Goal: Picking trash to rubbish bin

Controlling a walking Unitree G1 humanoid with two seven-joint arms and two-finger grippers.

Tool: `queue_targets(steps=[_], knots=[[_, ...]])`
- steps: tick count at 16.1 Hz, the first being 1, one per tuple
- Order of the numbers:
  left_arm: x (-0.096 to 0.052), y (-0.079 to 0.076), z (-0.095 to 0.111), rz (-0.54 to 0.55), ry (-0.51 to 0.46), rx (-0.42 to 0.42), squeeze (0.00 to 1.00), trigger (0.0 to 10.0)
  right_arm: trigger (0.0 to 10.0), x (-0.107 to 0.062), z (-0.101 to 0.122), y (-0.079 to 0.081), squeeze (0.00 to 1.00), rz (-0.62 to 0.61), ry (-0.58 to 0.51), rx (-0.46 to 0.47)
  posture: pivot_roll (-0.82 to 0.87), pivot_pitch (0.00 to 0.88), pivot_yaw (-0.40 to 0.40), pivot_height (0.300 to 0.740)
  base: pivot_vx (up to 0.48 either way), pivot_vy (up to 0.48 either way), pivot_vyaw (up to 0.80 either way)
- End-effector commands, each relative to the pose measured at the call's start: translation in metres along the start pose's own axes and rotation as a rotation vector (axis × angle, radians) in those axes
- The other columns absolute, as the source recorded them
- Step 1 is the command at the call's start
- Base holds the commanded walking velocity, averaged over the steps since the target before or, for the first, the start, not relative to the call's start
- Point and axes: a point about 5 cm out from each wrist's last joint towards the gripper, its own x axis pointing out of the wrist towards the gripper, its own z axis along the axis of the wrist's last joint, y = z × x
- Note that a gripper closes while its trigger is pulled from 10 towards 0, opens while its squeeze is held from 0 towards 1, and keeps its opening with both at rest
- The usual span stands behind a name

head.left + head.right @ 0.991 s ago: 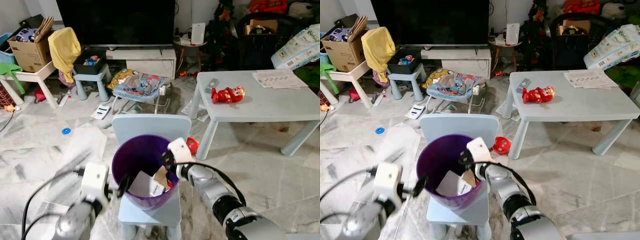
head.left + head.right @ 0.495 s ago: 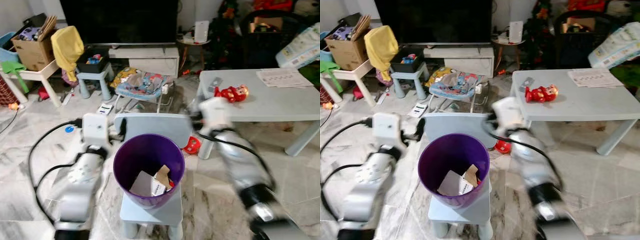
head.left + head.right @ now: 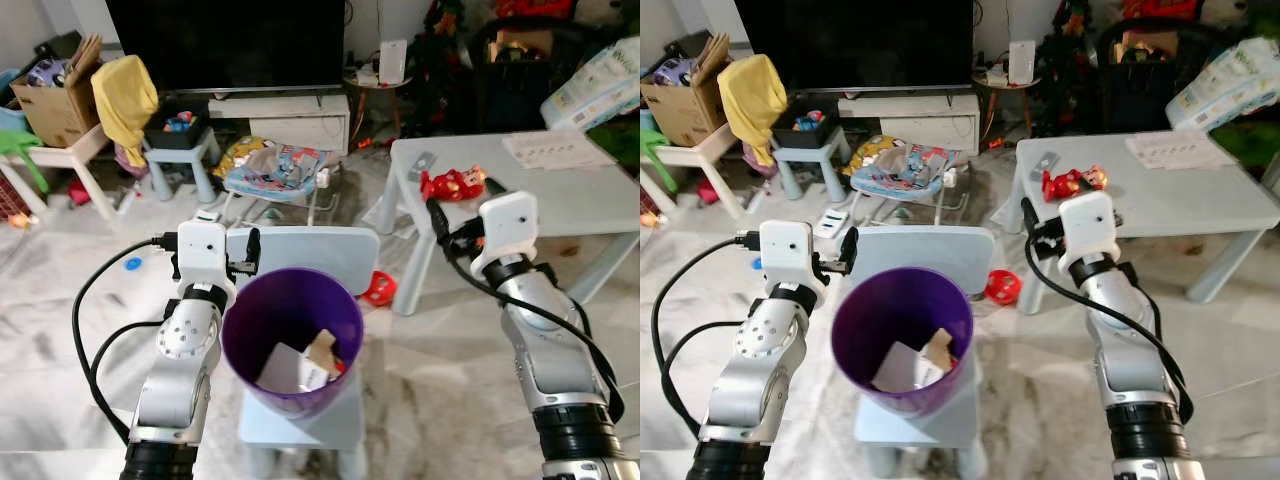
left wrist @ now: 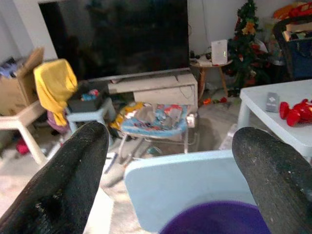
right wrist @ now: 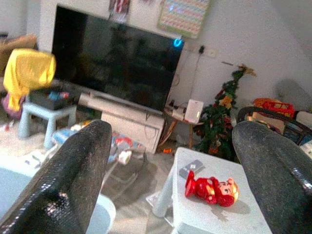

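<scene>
Pale blue plastic table (image 3: pixel 560 215) on the right carries a red toy figure (image 3: pixel 455 186). Both arms raised — left gripper (image 4: pixel 170 170) and right gripper (image 5: pixel 170 161) spread wide, empty. Between them, the purple plastic bin (image 3: pixel 290 340) on a light blue child's chair (image 3: pixel 330 250) holds crumpled paper-and-cardboard trash (image 3: pixel 305 365).

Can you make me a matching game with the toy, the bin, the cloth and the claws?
Things:
1. red plastic toy figure
2. round purple plastic bin
3. yellow cloth
4. left claw

Places or states:
A. draped over the back of a small blue chair
B. on the pale blue chair
C. open, beside the bin's rim
D. on the pale blue table

Pairs: 1-D, 2-B, 3-A, 4-C
</scene>
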Motion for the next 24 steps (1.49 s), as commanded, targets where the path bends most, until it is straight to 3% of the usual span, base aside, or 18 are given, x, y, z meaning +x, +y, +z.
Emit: queue_targets(steps=[1, 5, 9, 10, 11, 16, 24], knots=[[0.002, 0.003, 0.001, 0.019, -0.009, 0.010, 0.00, 10.0, 10.0, -0.002, 0.004, 0.002, 1.00, -0.023, -0.007, 0.013, -0.03, 0.000, 0.087, 0.740, 0.000, 0.000, 0.00], [0.015, 0.003, 0.016, -0.061, -0.048, 0.060, 0.00, 10.0, 10.0, -0.007, 0.003, 0.018, 1.00, -0.101, -0.006, 0.073, -0.03, 0.000, 0.179, 0.740, 0.000, 0.000, 0.00], [0.030, 0.011, 0.025, -0.029, -0.065, 0.068, 0.00, 10.0, 10.0, -0.007, 0.007, 0.025, 1.00, -0.111, -0.002, 0.079, -0.04, 0.000, 0.212, 0.740, 0.000, 0.000, 0.00], [0.030, 0.010, 0.026, -0.030, -0.070, 0.076, 0.00, 10.0, 10.0, -0.008, 0.006, 0.028, 0.72, -0.115, 0.003, 0.085, -0.03, 0.000, 0.212, 0.740, 0.000, 0.000, 0.00], [0.030, 0.010, 0.026, -0.031, -0.070, 0.078, 0.00, 10.0, 10.0, -0.008, 0.006, 0.029, 0.04, -0.116, 0.005, 0.087, -0.03, 0.000, 0.211, 0.740, 0.000, 0.000, 0.00], [0.029, 0.016, 0.025, 0.020, -0.070, 0.051, 0.00, 10.0, 10.0, -0.001, 0.011, 0.036, 0.00, -0.090, 0.003, 0.100, 0.00, 0.000, 0.173, 0.740, 0.000, 0.000, 0.00], [0.023, 0.010, 0.021, 0.128, -0.086, -0.075, 0.00, 10.0, 10.0, 0.021, 0.022, 0.044, 0.00, 0.058, -0.007, 0.111, 0.06, 0.000, -0.020, 0.740, 0.000, 0.000, 0.00]])
